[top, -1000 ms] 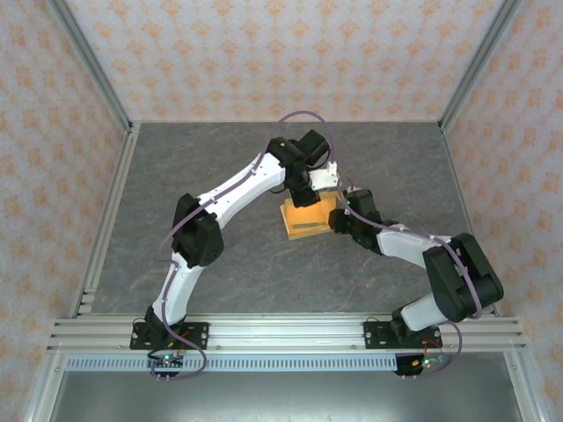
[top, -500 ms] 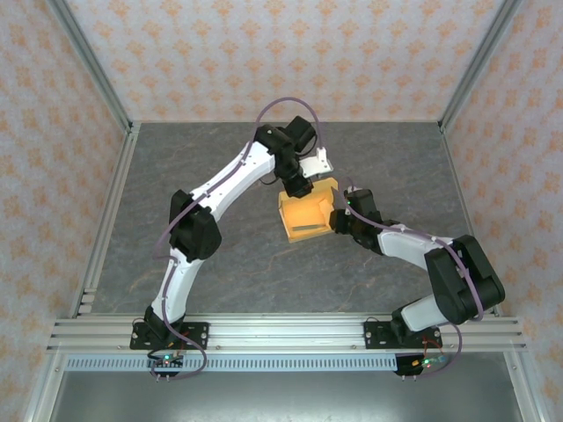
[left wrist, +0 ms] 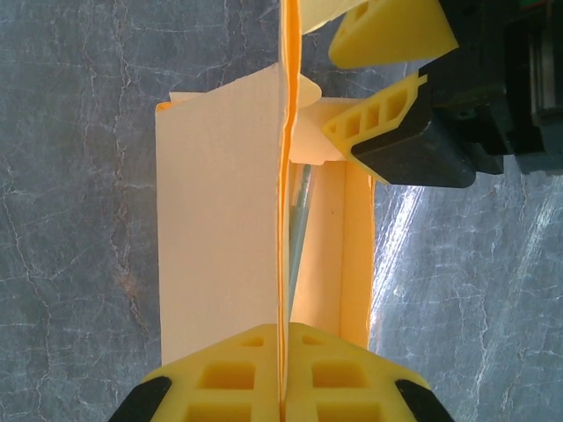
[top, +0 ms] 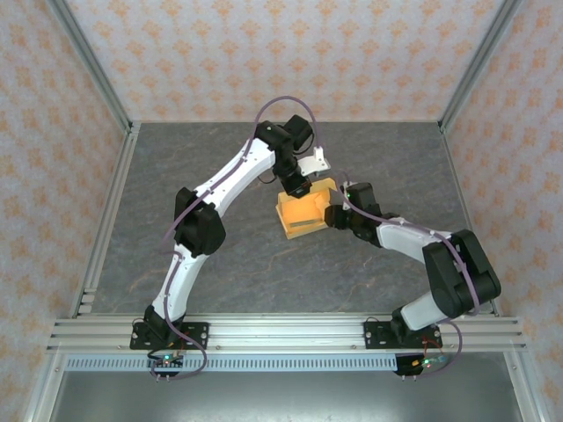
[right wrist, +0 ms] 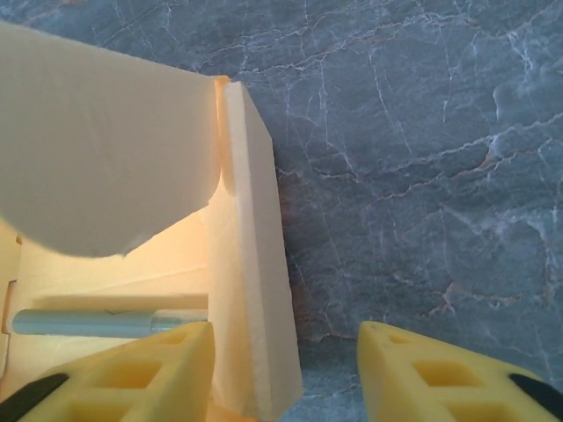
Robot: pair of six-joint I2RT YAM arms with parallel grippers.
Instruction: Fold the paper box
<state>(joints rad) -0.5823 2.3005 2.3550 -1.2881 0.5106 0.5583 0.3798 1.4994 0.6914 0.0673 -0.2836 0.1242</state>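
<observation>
Near the desk's [top: 220,264] centre, slightly toward its far edge, the paper box [top: 303,215] is laid open side up, long axis roughly left to right. Its upright flap [left wrist: 220,220] is pinched by the left fingers [left wrist: 229,378]; the right fingers [right wrist: 132,369] are spread astride an end wall [right wrist: 251,264].

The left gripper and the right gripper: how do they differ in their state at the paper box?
The left gripper is shut, pinching a thin flap of the paper box; the right gripper is open, astride a side wall. The left gripper stands at the box's far edge, the right gripper at its right edge. Both have yellow fingers.
</observation>
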